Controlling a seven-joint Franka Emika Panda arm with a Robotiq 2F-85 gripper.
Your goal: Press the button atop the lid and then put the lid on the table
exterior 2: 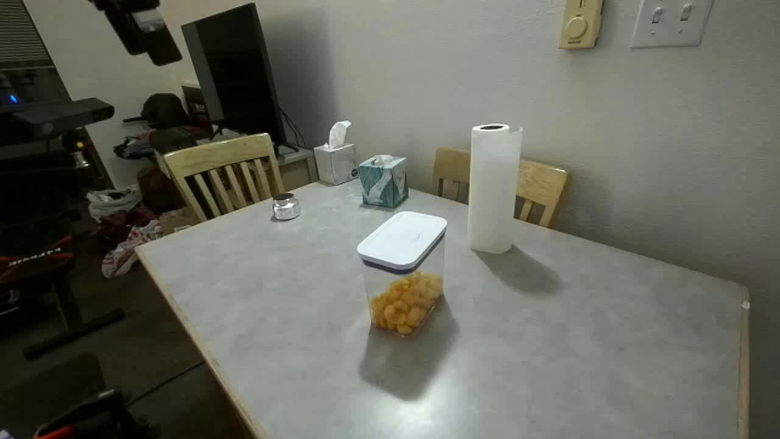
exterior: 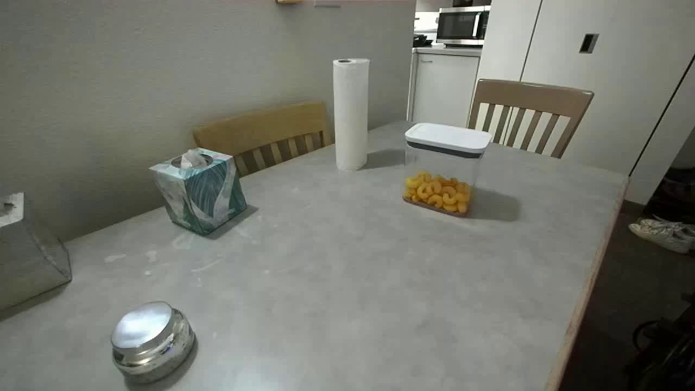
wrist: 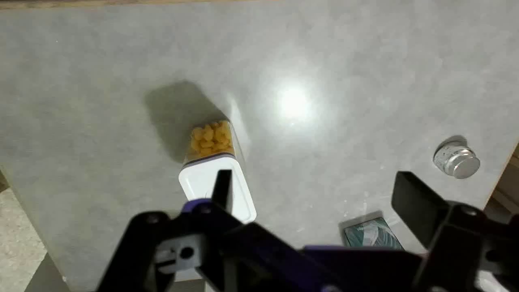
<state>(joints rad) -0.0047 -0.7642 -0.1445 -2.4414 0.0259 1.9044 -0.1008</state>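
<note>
In an exterior view: lid [exterior: 448, 137] seated atop the clear container [exterior: 441, 162] on the table [exterior: 347, 282]. In an exterior view: button [exterior 2: 411, 236] centred on the lid; lid probably light, stiff, slick, best held by the button if it rises once pressed. Wrist view: jaws spread, empty, well apart from the container.
</note>
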